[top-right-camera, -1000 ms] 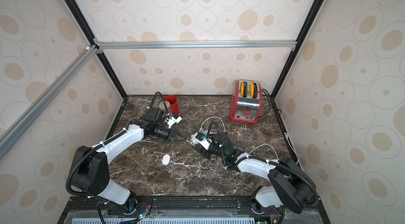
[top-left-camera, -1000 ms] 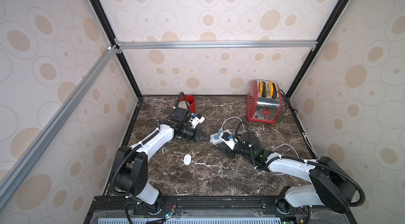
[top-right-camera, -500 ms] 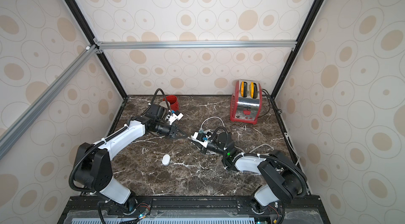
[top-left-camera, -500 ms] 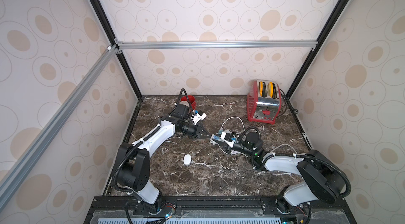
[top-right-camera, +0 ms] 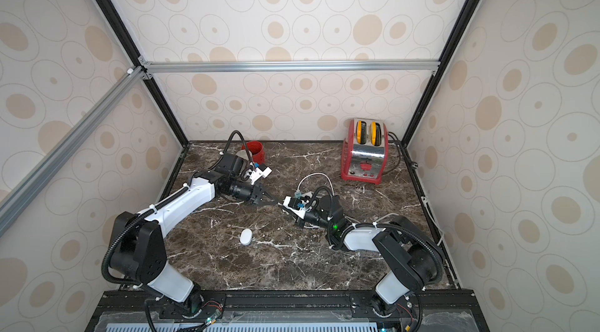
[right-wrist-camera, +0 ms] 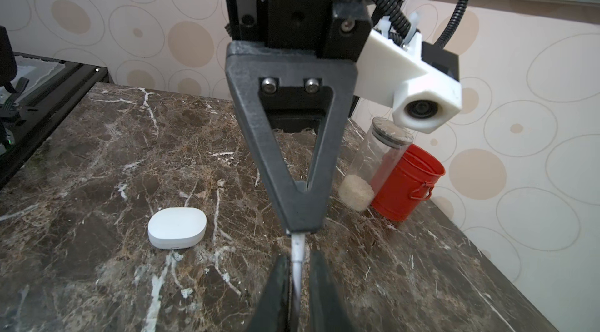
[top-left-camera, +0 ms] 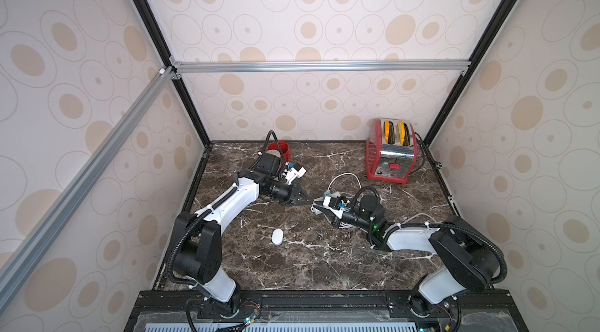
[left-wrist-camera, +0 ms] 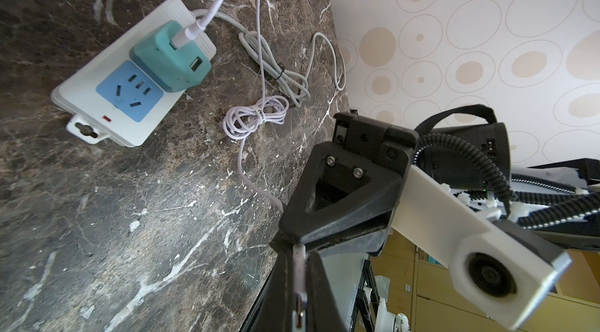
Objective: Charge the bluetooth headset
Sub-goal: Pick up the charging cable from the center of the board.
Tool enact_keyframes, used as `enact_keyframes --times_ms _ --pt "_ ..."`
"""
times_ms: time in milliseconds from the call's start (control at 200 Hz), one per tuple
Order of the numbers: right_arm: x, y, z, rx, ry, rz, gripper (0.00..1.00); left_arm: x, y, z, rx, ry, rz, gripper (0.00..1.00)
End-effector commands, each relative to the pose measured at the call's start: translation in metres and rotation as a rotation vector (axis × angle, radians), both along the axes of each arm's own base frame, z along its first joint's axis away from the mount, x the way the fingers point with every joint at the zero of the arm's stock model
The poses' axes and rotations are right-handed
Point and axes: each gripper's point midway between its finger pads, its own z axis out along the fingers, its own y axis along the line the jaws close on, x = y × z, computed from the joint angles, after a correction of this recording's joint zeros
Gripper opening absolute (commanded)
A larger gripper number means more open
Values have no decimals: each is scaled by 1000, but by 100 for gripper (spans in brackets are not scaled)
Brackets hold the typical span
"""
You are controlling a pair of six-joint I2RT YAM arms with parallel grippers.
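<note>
Left tool (right-wrist-camera: 296,230) clamps the cable plug (right-wrist-camera: 298,246), right tool (right-wrist-camera: 299,259) unclear; bluetooth headset (right-wrist-camera: 177,227) looks light, slick, rigid, so pinch across its long sides.

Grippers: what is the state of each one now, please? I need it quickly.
Left gripper: closed, holding the plug.
Right gripper: jaws around the same plug; whether it grips cannot be told.
</note>
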Motion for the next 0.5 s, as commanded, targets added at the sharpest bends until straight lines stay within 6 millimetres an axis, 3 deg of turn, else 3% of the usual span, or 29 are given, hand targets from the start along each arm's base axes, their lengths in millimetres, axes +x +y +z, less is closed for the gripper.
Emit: enact_keyframes --times_ms 0,75,225,361,496 --pt "3 2 16 23 -45 3 17 -1 0 8 -8 -6 -22 0" --pt "3 3 14 19 -34 9 15 -1 1 7 -7 -3 -22 0" --pt "2 4 13 11 -32 16 0 -3 1 6 -1 -2 -28 0" --pt "1 2 15 -6 -29 10 0 -2 8 -5 36 18 -10 0" --pt "-5 -5 -4 -128 29 10 0 11 31 -10 101 4 76 60"
